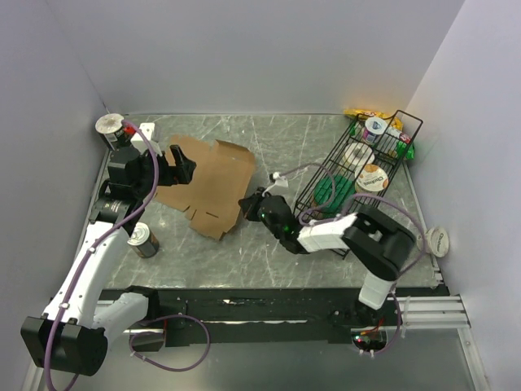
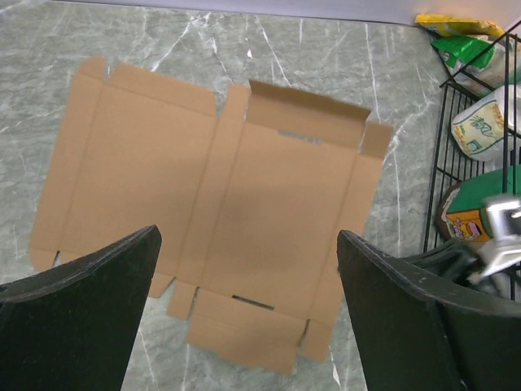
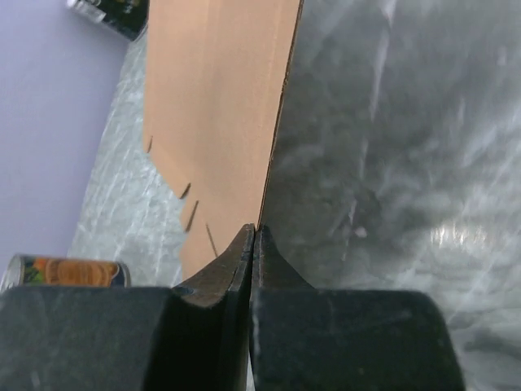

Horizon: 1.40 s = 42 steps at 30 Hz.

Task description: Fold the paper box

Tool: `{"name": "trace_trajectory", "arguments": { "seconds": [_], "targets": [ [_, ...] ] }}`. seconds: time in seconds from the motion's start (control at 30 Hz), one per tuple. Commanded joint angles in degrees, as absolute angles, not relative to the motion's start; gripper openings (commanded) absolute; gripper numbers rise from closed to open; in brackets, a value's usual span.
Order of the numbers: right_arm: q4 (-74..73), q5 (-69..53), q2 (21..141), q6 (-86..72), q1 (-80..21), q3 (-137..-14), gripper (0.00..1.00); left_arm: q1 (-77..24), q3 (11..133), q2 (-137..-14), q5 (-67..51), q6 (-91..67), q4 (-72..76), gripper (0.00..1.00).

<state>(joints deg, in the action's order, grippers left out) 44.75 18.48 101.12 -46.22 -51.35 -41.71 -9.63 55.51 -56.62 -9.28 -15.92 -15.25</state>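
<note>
Pinching plain brown paper box (image 1: 207,175) edge: right fingers (image 3: 220,281).

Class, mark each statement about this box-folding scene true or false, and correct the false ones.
1. The paper box is already folded up. False: it lies as a flat sheet.
2. The right gripper is shut on the sheet's edge. True.
3. The left gripper is shut. False: its jaws stand wide open above the sheet.
4. The wire basket holds several items. True.
5. The can stands on the paper box. False: it stands apart from the sheet.
</note>
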Motion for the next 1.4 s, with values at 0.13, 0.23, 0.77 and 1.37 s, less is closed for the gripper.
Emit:
{"name": "trace_trajectory", "arguments": {
  "seconds": [0.13,0.23,0.77,1.37],
  "targets": [
    [16.72,9.59,85.62,-25.76,-47.90,-52.63,0.00,-9.76,56.86,-55.20,-16.16,-13.36,-11.34,0.96],
    [6.45,6.33,79.99,-20.84,-46.06,-55.71,0.00,-9.23,58.27,-55.02,-19.24,-11.43,-10.64,0.96],
    [-40.60,-8.17,70.05,-8.88,-41.13,-83.31,0.00,-7.73,72.42,-59.32,-40.17,-2.47,-13.18,0.96],
    [-44.65,-16.87,64.86,-7.65,-39.99,-81.74,0.00,-9.32,67.50,-61.96,-55.81,4.05,-8.36,0.96]
  ]
}}
